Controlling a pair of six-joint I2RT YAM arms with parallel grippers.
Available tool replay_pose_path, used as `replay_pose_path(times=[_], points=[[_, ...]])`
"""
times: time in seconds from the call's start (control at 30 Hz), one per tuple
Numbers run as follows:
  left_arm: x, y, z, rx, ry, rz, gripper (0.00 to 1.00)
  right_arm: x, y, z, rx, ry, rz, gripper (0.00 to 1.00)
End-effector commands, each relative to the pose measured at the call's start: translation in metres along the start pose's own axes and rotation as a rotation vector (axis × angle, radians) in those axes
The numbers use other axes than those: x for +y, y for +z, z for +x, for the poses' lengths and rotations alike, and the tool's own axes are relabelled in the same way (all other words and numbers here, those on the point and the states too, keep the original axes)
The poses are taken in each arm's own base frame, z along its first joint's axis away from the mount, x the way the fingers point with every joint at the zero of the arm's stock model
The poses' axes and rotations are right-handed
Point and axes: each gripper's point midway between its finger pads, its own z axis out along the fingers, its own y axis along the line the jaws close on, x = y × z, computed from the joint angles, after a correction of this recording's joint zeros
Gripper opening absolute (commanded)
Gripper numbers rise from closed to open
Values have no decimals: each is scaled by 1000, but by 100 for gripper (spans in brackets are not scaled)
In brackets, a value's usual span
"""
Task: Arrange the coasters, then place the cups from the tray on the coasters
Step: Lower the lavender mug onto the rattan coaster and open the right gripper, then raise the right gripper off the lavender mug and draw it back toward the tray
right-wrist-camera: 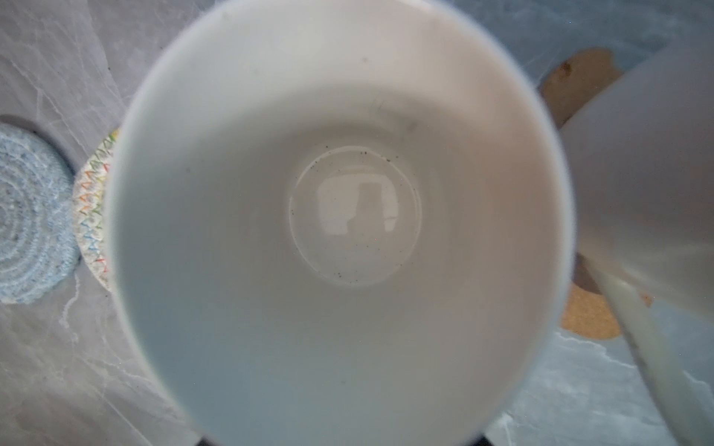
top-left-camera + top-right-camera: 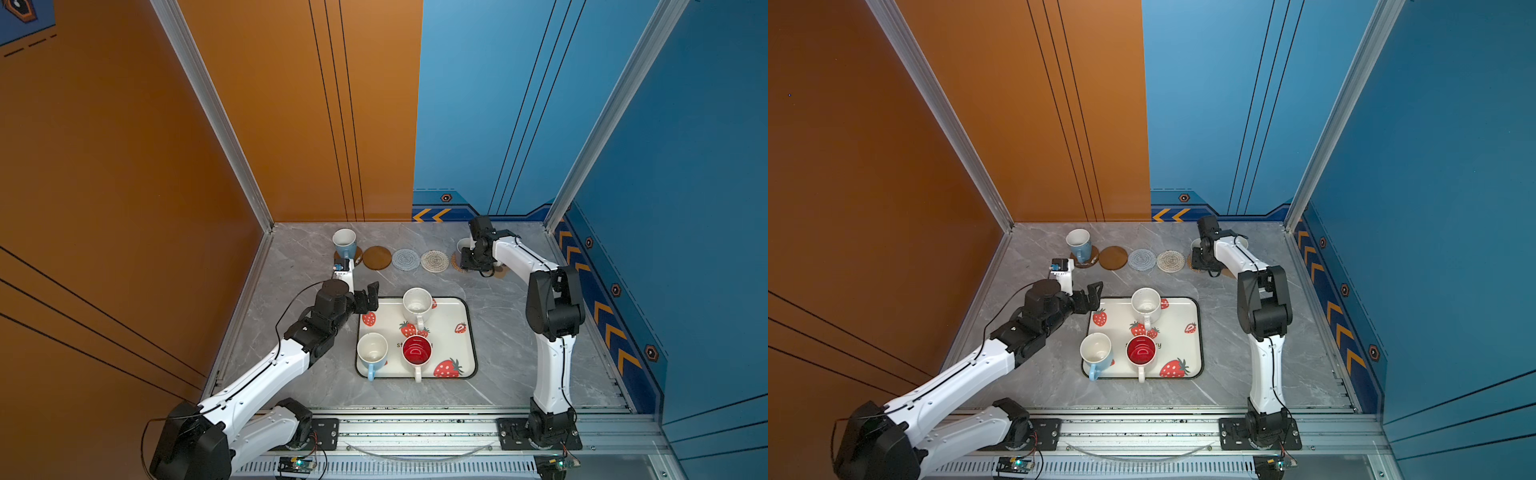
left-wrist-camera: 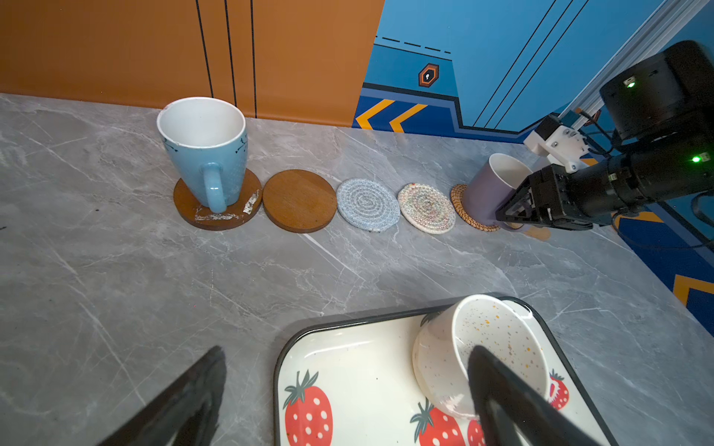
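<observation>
Placing lavender cup [image 3: 487, 189] on tan coaster [image 3: 459, 201], table's far edge; can't tell right gripper's hold. Left gripper [image 2: 371, 298] open by tray [image 2: 466, 332] corner; next, likely: grab speckled cup [image 2: 417, 303].

- We saw the tray [image 2: 451, 345], white with a dark rim and red strawberries, lying flat in front of the coaster row.
- On it three cups stood upright, handles toward the front: a speckled white cup [image 2: 417, 301], a light blue cup [image 2: 372, 351] and a red-lined cup [image 2: 417, 351].
- In the row we counted a brown disc [image 3: 189, 208] under a second blue cup [image 2: 344, 243], a bare brown disc [image 2: 377, 257], a grey round [image 2: 405, 259], a cream round [image 2: 434, 261] and a tan woven round [image 3: 459, 200] under the lavender cup [image 3: 483, 189].
- A paw-shaped coaster [image 1: 579, 73] showed partly, under a plain white cup [image 1: 649, 173].
</observation>
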Motion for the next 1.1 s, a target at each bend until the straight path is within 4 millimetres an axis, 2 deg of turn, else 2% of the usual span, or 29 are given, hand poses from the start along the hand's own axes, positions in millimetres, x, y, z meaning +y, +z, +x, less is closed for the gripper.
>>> replay_pose_path(times=[0.0,0.13,0.3,0.43,0.6,0.7,0.93,1.07], points=[[0,-7,-5,-10,-6,13,98,3,-24,-7,-41,1,-21,56],[1,-11,-5,-13,-5,13,98,5,-42,-7,-65,2,-39,61],[4,-18,-7,-25,-7,8,98,8,-65,2,-82,1,-64,64],[7,-24,-8,-38,-8,1,98,11,-94,12,-124,-8,-86,67],[11,-26,-8,-45,-10,-12,98,20,-141,17,-230,-16,-113,69],[10,-25,-8,-44,-15,-8,98,35,-170,17,-318,-10,-165,71],[11,-23,-8,-39,-19,-17,98,91,-259,20,-626,-35,-367,78],[10,-20,-7,-29,-26,-20,98,110,-286,26,-716,-35,-434,79]])
